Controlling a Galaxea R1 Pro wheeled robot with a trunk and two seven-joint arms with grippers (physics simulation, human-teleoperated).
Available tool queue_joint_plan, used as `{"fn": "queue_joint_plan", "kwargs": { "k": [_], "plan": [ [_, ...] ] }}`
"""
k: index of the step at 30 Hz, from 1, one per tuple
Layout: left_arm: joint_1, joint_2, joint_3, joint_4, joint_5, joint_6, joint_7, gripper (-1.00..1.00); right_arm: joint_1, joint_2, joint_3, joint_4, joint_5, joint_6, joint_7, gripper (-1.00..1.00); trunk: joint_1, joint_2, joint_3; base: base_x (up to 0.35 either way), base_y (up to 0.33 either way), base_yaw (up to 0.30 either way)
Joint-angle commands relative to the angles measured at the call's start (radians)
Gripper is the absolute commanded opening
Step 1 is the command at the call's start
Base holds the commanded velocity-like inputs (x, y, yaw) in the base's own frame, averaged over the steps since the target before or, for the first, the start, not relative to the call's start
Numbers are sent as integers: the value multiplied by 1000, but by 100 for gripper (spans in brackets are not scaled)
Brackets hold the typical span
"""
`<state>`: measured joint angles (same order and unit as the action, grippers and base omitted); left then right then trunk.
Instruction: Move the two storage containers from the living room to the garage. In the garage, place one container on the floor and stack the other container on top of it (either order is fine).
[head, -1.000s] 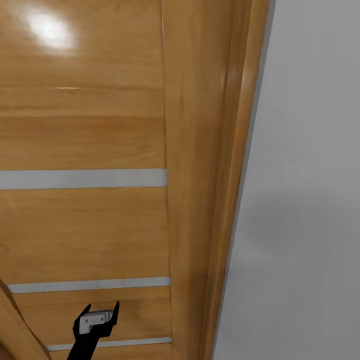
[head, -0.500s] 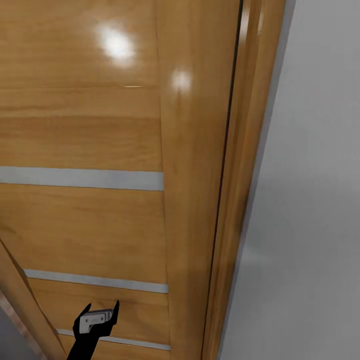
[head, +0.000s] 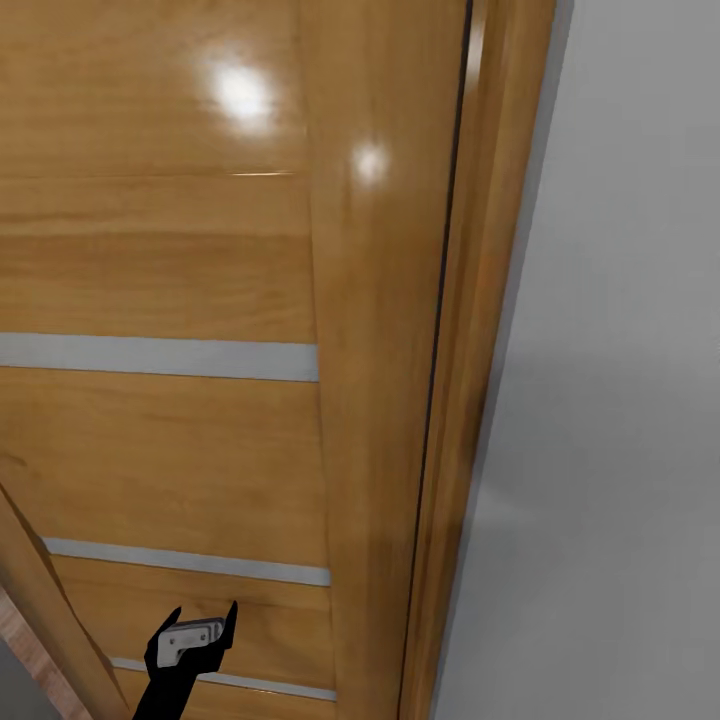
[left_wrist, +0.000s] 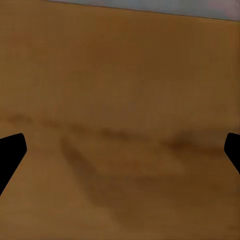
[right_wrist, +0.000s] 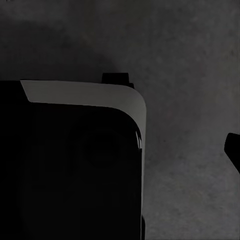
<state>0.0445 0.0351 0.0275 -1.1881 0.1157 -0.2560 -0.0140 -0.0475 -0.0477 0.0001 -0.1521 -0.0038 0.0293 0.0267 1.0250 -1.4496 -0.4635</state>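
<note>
Head view: glossy wooden door (head: 160, 280) with pale horizontal strips across left and centre, its frame (head: 470, 350) beside grey wall (head: 620, 400) at right. Left gripper (head: 200, 622) at lower left, fingers spread, holding nothing.

Left wrist view: blurred brown wood close ahead; dark fingertips (left_wrist: 11, 152) at both edges, wide apart.

Right wrist view: dark concrete floor (right_wrist: 190, 60); black robot body (right_wrist: 70, 170) at left; one fingertip (right_wrist: 233, 149) at right edge, opening impossible to tell.
</note>
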Motion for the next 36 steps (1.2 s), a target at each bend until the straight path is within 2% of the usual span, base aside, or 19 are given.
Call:
{"fn": "queue_joint_plan", "kwargs": {
  "k": [1,8,19,36],
  "plan": [
    [0,0,-2,-1,7,-2,-5,100,0,0,0,-1,0,3,3,100,0,0,-1,0,0,0],
    [0,0,-2,-1,8,-2,-5,100,0,-1,0,-1,-1,3,4,100,0,0,-1,0,0,-16],
    [0,0,-2,-1,7,-2,-6,100,0,-1,-1,-1,-1,3,3,100,0,0,2,0,0,-134],
    [0,0,-2,-1,8,-2,-6,100,0,-1,-4,-1,-1,4,3,100,0,0,2,0,0,-8]
  ]
}}
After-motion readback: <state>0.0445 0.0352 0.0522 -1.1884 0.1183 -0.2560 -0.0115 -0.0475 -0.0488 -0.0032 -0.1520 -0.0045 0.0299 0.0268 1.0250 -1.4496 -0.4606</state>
